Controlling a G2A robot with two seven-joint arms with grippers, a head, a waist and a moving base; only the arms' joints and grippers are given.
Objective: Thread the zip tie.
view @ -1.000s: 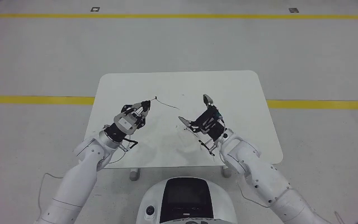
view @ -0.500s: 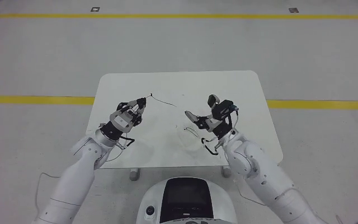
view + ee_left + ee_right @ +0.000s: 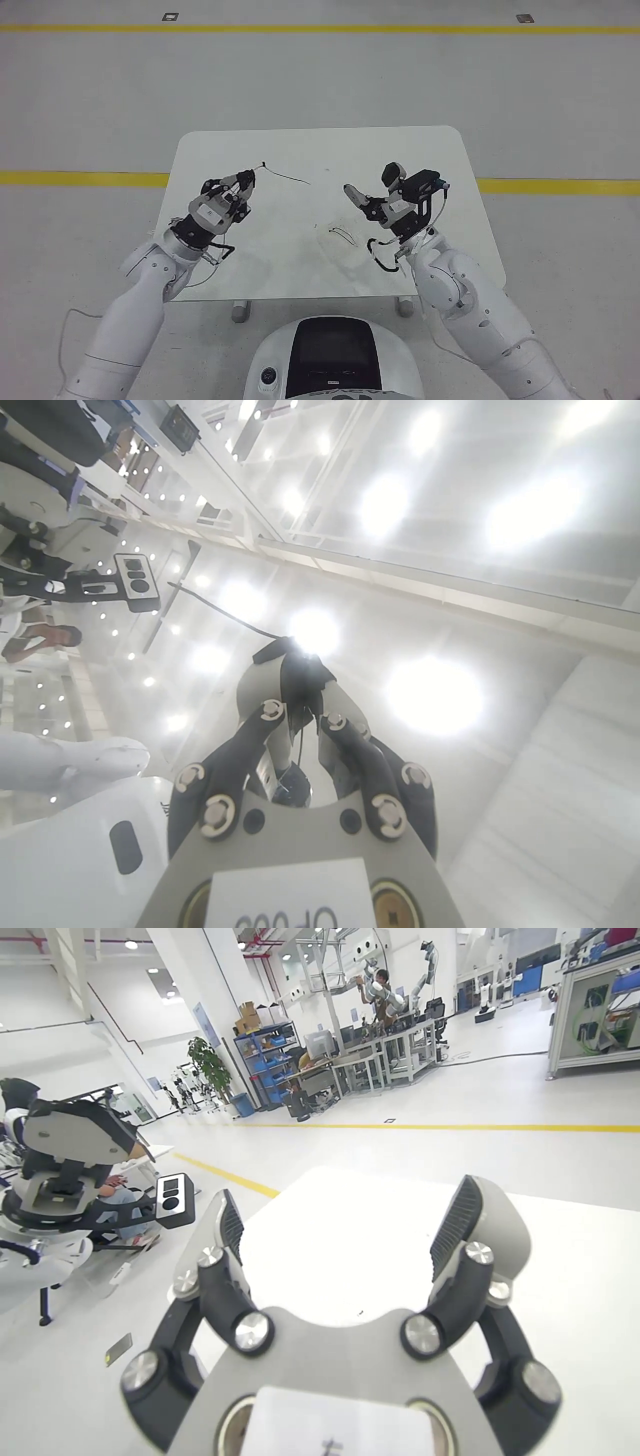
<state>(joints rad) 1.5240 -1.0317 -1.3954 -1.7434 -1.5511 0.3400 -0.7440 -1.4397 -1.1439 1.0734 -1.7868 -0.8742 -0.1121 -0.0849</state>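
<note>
A thin black zip tie [image 3: 288,177] hangs in the air over the white table [image 3: 420,150], with one end pinched in my left gripper [image 3: 245,180] above the table's left half. In the left wrist view the left gripper [image 3: 295,662] is shut on the zip tie [image 3: 220,612], whose free length sticks out past the fingertips. My right gripper [image 3: 372,188] is held over the table's right half, a good hand's width from the tie's free end. It stands open, and the right wrist view shows the right gripper [image 3: 345,1223] wide apart with nothing between its ribbed pads [image 3: 450,1223].
A faint thin curved line [image 3: 338,233] lies on the table between the arms; I cannot tell whether it is a shadow or an object. The table's far edge [image 3: 400,1178] and front edge are close. Grey floor with yellow lines [image 3: 560,185] lies around.
My left gripper has shifted slightly left and away with the zip tie. The right gripper has moved right and away, still open, widening the gap to the tie's free end.
</note>
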